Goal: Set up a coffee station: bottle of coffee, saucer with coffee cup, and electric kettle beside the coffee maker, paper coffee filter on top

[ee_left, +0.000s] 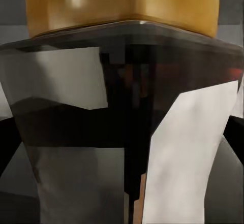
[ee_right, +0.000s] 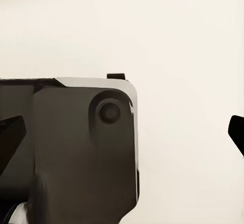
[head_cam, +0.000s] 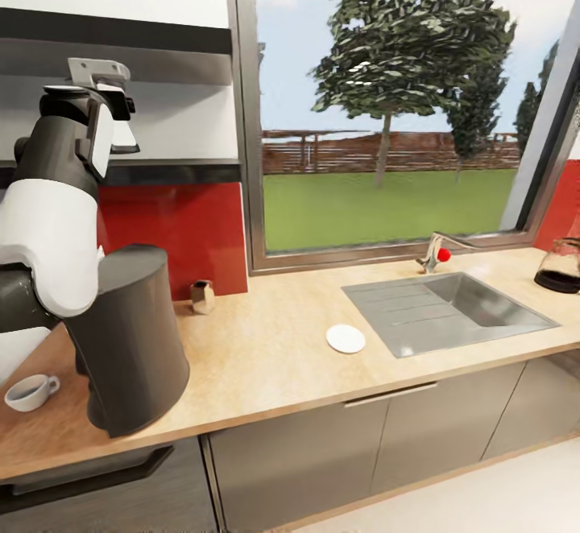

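Observation:
The bottle of coffee (ee_left: 122,107), dark glass with a white label and a gold cap, sits very close in the left wrist view. My left gripper (ee_left: 122,148) is open, with one dark finger on each side of it. In the head view that gripper (head_cam: 101,86) is raised at the thin black kitchen shelf (head_cam: 177,171). The white saucer (head_cam: 345,338) lies on the kitchen countertop (head_cam: 274,364) beside the sink. A white coffee cup (head_cam: 31,392) stands at the counter's left end. A rounded glass vessel with a dark bottom, apparently the electric kettle (head_cam: 560,267), is cut by the right edge. My right gripper (ee_right: 122,132) is open. The coffee maker stands on the left of the counter.
The dark coffee maker stands on the left of the counter. A small tan object (head_cam: 201,295) stands against the red backsplash. The steel sink (head_cam: 447,311) with its tap (head_cam: 435,255) lies under the window. A thicker dark shelf (head_cam: 121,42) runs above.

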Motion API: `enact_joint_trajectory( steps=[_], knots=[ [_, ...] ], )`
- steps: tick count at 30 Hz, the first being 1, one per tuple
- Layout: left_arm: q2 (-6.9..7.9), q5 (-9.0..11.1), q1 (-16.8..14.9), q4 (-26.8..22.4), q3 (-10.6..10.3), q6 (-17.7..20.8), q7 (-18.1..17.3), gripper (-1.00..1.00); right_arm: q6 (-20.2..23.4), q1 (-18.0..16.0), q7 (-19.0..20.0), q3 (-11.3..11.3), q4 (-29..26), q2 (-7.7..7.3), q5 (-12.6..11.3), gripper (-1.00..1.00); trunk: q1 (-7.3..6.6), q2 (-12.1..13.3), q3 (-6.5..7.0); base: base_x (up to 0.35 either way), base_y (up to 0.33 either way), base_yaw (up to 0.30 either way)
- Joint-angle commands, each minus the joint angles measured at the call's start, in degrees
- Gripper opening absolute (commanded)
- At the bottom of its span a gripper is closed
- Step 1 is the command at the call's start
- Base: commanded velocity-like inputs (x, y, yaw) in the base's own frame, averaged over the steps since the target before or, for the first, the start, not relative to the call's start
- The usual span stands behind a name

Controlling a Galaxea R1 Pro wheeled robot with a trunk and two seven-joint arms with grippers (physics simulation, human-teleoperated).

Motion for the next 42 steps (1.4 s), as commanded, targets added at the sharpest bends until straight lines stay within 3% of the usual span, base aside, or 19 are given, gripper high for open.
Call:
enact_joint_trajectory(
  steps=[1, 18, 42],
  knots=[
    [-0.02, -0.16, -0.03, -0.02, 0.02, 0.24, 0.03, -1.00, -0.23, -0.03, -0.02, -0.46, 0.09, 0.01, 0.59, 1.00, 0.00, -0.05, -0.02, -0.158, -0.237, 0.000],
    [-0.04, -0.07, 0.23, 0.41, 0.06, 0.19, 0.03, -1.00, -0.14, -0.03, 0.07, -0.65, -0.01, -0.01, 0.57, 1.00, 0.00, -0.05, -0.02, -0.076, -0.257, -0.218],
    [0.05, -0.07, 0.33, 0.50, 0.10, 0.16, 0.07, -1.00, -0.14, -0.03, 0.00, -0.57, 0.07, 0.05, 0.57, 1.00, 0.00, -0.05, -0.02, 0.000, -0.271, -0.011]
  ],
)
